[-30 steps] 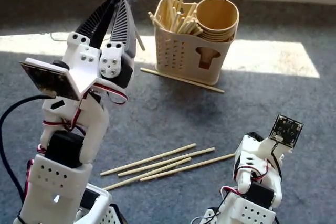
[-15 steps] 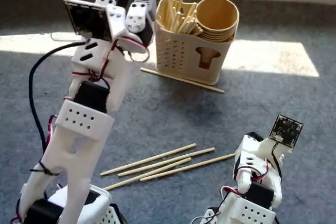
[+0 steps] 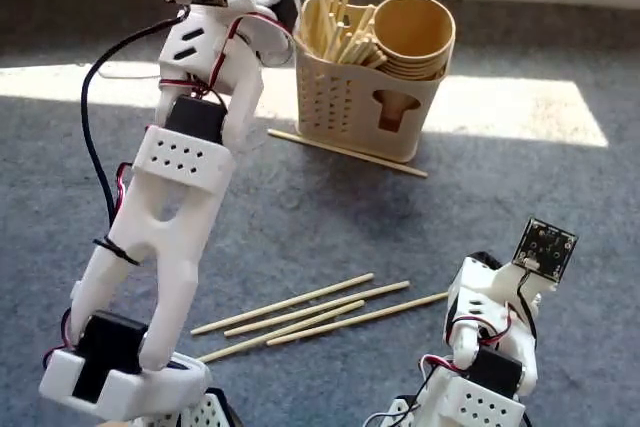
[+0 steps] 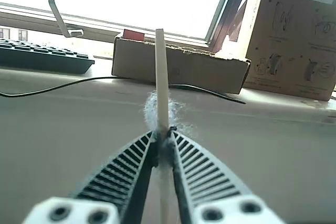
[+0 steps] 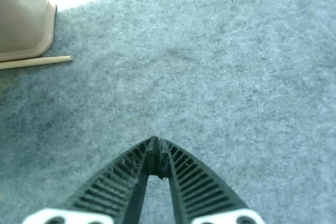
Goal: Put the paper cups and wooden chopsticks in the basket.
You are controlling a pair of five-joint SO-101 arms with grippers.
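Left tool (image 4: 164, 139) clenched on one wooden chopstick (image 4: 160, 77), which stands up between the jaws with a tuft of grey fluff (image 4: 152, 111) clinging at the tips. In the high view the left arm (image 3: 190, 157) is stretched up just beside the basket (image 3: 350, 107), on its left side. Basket upright on the grey carpet (image 3: 520, 197); the stacked paper cups (image 3: 415, 32) and a bundle of chopsticks (image 3: 335, 17) are inside it. A single chopstick (image 3: 345, 152) lies flat against the basket's foot. Four loose chopsticks (image 3: 310, 312) lie together well in front of the basket. Right tool (image 5: 155, 163) closed on nothing, low over the carpet, near the basket's corner.
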